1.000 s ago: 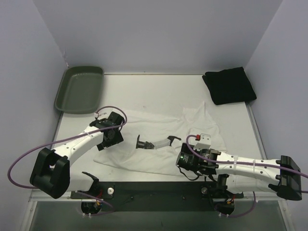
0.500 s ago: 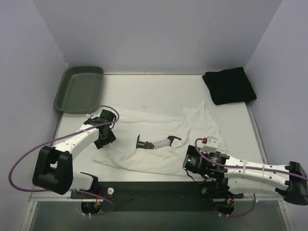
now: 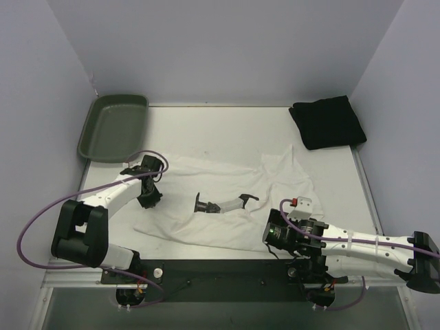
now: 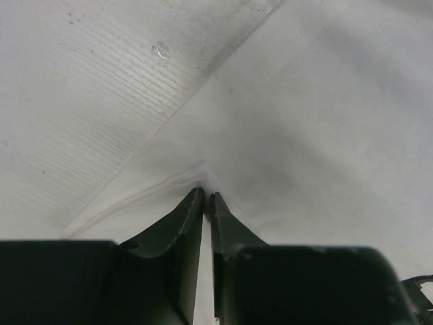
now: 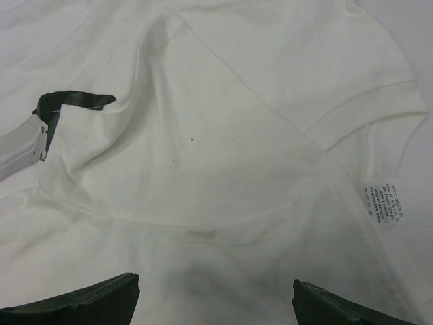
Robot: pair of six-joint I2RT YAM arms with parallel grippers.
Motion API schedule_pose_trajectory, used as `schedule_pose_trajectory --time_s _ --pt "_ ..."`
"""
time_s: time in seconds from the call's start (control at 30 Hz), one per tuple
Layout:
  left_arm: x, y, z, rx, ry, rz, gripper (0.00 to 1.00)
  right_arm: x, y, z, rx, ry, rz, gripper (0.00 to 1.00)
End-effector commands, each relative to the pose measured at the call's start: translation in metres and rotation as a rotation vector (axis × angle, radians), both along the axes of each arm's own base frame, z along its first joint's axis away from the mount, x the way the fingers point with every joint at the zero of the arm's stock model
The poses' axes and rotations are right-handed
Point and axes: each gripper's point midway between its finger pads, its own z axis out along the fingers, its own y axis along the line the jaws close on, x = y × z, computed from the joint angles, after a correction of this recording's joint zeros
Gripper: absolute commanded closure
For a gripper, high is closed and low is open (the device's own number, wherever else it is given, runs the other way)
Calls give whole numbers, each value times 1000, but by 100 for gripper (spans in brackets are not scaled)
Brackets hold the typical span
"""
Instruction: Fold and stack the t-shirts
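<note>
The left gripper (image 4: 207, 198) pinches an edge of the printed white cloth t-shirt (image 3: 206, 175), peaked between its nearly closed fingertips, likely to lift a fold. The right gripper (image 5: 215, 284) hangs spread wide, collar just ahead. The folded black cloth t-shirt (image 3: 326, 122) lies well beyond.

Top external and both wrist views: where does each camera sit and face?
Top external: above and behind the robot, facing down; left arm, right arm, dark green plastic tray, folded black cloth t-shirt.
Left wrist: on the left arm, facing down along the left claw, closed on the white cloth t-shirt's edge.
Right wrist: on the right arm, facing down past the open right claw onto the same shirt.
Shared: all three show the white t-shirt.
</note>
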Motion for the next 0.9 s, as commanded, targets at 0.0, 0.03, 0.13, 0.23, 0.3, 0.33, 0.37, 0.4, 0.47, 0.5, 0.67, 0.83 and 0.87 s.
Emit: schedule_pose_trajectory --time_s 0.0,0.03,0.13,0.23,0.3,0.33,0.37,0.4,0.47,0.5,0.67,0.83,0.87 --pt "18 -1 9 -25 -54 0 89 0 -12 -1 -43 -16 -16 0" --pt "18 -1 8 -26 -53 0 95 0 -12 0 -42 -16 -16 0" --pt "16 2 6 -27 -47 5 100 -1 -12 -2 -46 -11 -15 0" --pt "13 6 5 -29 -45 17 100 -1 -12 -2 -47 -9 -15 0" --pt "14 8 10 -32 -61 18 100 -2 -11 -3 -45 -9 -12 0" --pt "16 11 14 -32 -72 26 100 -1 -11 -2 -45 -11 -13 0" --pt "17 13 17 -30 -81 32 100 -1 -10 -2 -43 -11 -12 0" --pt "18 15 20 -31 -89 36 100 -1 -10 -2 -41 -12 -12 0" --pt "19 19 24 -38 -94 50 100 -1 -9 -2 -43 -12 -8 0" --pt "19 20 26 -39 -97 49 100 -1 -9 -2 -43 -12 -9 0" --pt "20 24 34 -40 -108 54 100 -1 -9 -2 -38 -16 -8 0" --pt "17 27 31 -44 -83 59 100 -2 -8 -1 -37 -14 -4 0" --pt "15 28 31 -42 -80 59 100 -2 -8 -2 -37 -13 -3 0"
